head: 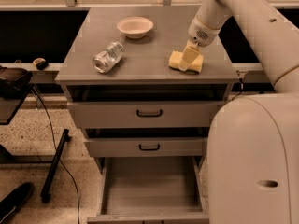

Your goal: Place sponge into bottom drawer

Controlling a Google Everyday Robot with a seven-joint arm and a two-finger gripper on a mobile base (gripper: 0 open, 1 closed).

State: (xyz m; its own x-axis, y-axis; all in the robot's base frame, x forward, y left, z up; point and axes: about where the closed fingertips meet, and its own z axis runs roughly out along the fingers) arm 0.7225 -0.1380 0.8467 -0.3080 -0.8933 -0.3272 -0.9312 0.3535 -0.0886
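The yellow sponge (174, 60) lies on the grey cabinet top, near its right front edge. My gripper (188, 61) reaches down from the upper right and sits right on the sponge, its pale-yellow pads covering the sponge's middle. The bottom drawer (149, 185) is pulled out at the foot of the cabinet, and its flat grey floor is bare.
A pale bowl (134, 26) stands at the back of the cabinet top. A crushed silver drink can (107, 57) lies at the front left. The two upper drawers (149, 113) with black handles are shut. My arm's body (254, 162) fills the lower right. Cables and a stand are on the floor at left.
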